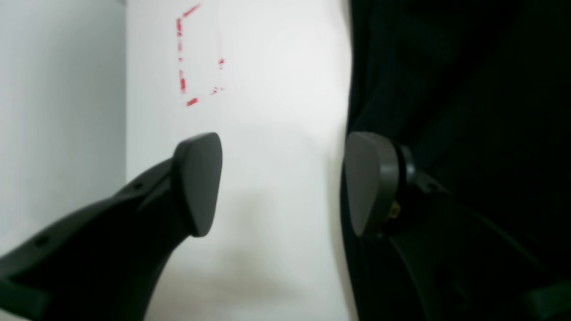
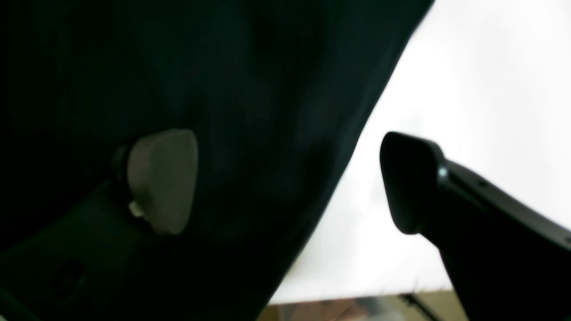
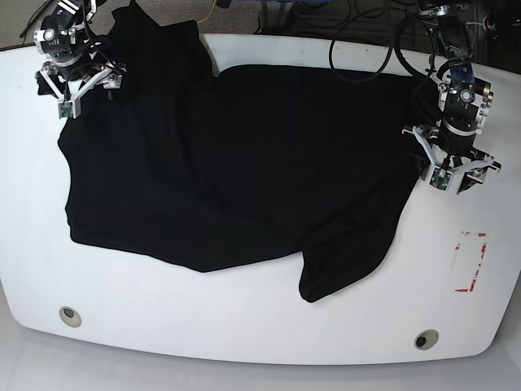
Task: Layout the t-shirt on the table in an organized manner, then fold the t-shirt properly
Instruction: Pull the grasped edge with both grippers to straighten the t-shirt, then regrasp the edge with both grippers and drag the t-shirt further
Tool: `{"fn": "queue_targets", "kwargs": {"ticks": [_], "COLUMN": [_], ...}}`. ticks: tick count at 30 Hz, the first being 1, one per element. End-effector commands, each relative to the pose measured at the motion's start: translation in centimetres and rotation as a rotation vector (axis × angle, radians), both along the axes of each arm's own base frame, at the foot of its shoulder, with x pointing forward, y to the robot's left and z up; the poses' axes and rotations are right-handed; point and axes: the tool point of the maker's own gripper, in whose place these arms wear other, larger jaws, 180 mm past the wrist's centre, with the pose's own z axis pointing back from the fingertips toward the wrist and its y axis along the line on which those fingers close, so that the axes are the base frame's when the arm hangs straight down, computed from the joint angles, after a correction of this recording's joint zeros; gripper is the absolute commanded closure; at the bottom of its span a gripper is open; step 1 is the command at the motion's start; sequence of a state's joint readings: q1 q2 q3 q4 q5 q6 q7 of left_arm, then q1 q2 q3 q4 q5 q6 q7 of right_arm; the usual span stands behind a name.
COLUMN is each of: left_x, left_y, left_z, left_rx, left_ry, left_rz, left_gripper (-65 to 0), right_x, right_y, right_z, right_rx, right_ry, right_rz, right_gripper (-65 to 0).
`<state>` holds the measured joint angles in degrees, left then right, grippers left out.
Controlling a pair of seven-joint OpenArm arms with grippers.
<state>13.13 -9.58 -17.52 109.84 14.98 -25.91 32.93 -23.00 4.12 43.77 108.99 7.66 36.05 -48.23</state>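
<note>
The black t-shirt [image 3: 228,163] lies spread over most of the white table [image 3: 244,326], with a rumpled flap [image 3: 342,261] reaching toward the front and its far-left part running past the back edge. My left gripper [image 3: 453,181] stands open at the shirt's right edge. In the left wrist view, my left gripper [image 1: 283,183] has one finger over bare table [image 1: 276,249] and the other over the t-shirt [image 1: 468,89]. My right gripper [image 3: 81,91] is open at the far-left corner. Seen from its wrist, my right gripper [image 2: 285,183] straddles the t-shirt [image 2: 223,89] edge, holding nothing.
A red rectangular outline [image 3: 470,261] marks the table at the front right, seen also as the red outline [image 1: 196,53] from the left wrist. Two round holes [image 3: 70,316] [image 3: 424,339] sit near the front edge. Black cables [image 3: 366,41] loop behind the table.
</note>
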Motion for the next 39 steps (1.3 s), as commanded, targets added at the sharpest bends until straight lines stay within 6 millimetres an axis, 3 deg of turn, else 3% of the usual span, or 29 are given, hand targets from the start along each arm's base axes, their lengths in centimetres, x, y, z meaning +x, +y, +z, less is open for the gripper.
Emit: {"fn": "queue_targets", "kwargs": {"ticks": [1,10,20,22,26,29,35,39], "left_x": [0.1,-0.9,-0.7,-0.4,0.0,0.1,0.0,-0.3], "left_y": [0.2,-0.2,-4.8,-5.6,-6.6,-7.2,-7.6,-7.3], "left_z": [0.8,-0.3,-1.0,-0.7,0.1,-0.4,-1.1,-2.7], "left_rx": [0.009,0.001,-0.086,-0.112,-0.141,-0.161,-0.169,-0.178], "left_ry": [-0.031,0.002,-0.016,-0.054,-0.115,-0.11,-0.092,-0.049], "left_rz": [-0.004,-0.008,-0.089,-0.107,-0.138,-0.14,-0.145,-0.135], "left_gripper": [-40.9,-40.9,-39.7,-36.5,-23.7,-16.3,-13.9,-13.9], "right_x": [0.7,4.6,8.7,9.5,10.6,11.3,11.8,12.0], "right_y": [-1.1,-2.0,0.5,1.2,2.3,2.5,1.5,0.9], "right_z": [1.3,3.1,3.9,4.1,3.5,3.1,1.6,0.4], "right_rx": [-0.047,-0.06,-0.016,-0.008,0.016,0.032,0.06,0.085], "right_ry": [-0.022,-0.1,-0.174,-0.188,-0.185,-0.18,-0.146,-0.116], "right_rz": [0.015,0.024,0.09,0.108,0.138,0.139,0.119,0.109], "right_gripper": [-62.5,-62.5,-61.1,-58.8,-52.4,-50.6,-50.9,-50.6]}}
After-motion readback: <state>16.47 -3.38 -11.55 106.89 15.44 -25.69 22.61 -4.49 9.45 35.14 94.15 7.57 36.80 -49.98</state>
